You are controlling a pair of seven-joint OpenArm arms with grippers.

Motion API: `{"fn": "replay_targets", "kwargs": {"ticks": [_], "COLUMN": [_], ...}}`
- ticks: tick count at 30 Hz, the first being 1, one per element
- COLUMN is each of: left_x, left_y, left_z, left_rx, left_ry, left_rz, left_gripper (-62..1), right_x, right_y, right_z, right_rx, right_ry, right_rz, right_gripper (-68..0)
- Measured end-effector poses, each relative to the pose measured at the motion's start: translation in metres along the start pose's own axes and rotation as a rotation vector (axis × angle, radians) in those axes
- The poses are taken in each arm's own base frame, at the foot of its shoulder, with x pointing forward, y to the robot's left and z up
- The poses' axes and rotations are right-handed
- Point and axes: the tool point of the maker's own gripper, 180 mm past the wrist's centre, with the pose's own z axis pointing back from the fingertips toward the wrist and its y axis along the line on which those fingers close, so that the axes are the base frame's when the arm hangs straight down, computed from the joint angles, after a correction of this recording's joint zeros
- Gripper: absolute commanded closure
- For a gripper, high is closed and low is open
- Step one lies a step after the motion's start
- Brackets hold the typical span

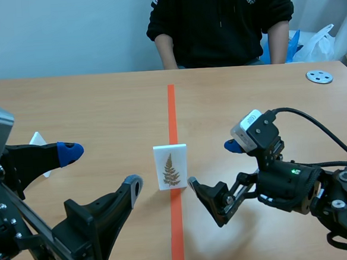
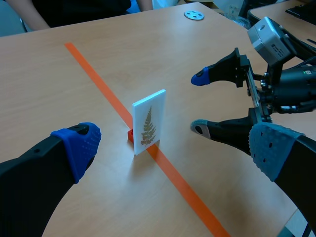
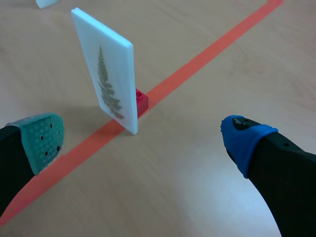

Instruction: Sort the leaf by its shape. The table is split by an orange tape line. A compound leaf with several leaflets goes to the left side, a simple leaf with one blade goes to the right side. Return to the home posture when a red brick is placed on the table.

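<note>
Scene view: fern card stands upright on orange tape line.

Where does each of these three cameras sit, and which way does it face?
Scene view: between the arms, facing across the table to the leaf card and a person; left arm and right arm show.
Left wrist view: on the left arm, looking down at the card; left arm's fingers frame it, right arm's fingers beyond.
Right wrist view: on the right arm, looking down at the card past its fingers.
Shared: all see the card on the orange tape.
</note>
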Motion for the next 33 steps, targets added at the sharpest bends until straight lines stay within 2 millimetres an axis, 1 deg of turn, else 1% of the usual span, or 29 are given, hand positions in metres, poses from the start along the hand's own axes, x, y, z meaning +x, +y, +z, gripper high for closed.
{"fn": "replay_targets", "kwargs": {"ticks": [4, 6, 12, 17, 18, 21, 23, 28, 33], "left_x": [0.000, 0.000, 0.000, 0.000, 0.000, 0.000, 0.000, 0.000, 0.001], "left_y": [0.000, 0.000, 0.000, 0.000, 0.000, 0.000, 0.000, 0.000, 0.000], "left_z": [0.000, 0.000, 0.000, 0.000, 0.000, 0.000, 0.000, 0.000, 0.000], "left_rx": [0.000, 0.000, 0.000, 0.000, 0.000, 0.000, 0.000, 0.000, 0.000], "left_ry": [0.000, 0.000, 0.000, 0.000, 0.000, 0.000, 0.000, 0.000, -0.003], "left_rz": [0.000, 0.000, 0.000, 0.000, 0.000, 0.000, 0.000, 0.000, 0.000], "left_gripper": [-62.3, -62.3, -62.3, -62.3, -62.3, -62.3, -62.3, -62.3, -62.3], "right_x": [0.002, 0.004, 0.000, -0.009, -0.008, -0.005, -0.006, -0.014, -0.013], "right_y": [-0.002, 0.000, 0.018, 0.032, 0.034, 0.040, 0.044, 0.045, 0.046], "right_z": [-0.012, -0.019, -0.044, -0.060, -0.063, -0.072, -0.075, -0.074, -0.074], "right_rx": [0.005, 0.017, 0.070, 0.097, 0.097, 0.088, 0.096, 0.094, 0.100], "right_ry": [-0.008, -0.015, 0.004, 0.034, 0.034, 0.025, 0.029, 0.052, 0.045], "right_rz": [0.004, 0.004, 0.002, 0.020, 0.027, 0.043, 0.044, 0.047, 0.065], "right_gripper": [-67.9, -67.9, -67.9, -67.9, -66.8, -62.6, -59.7, -45.7, -30.2]}}
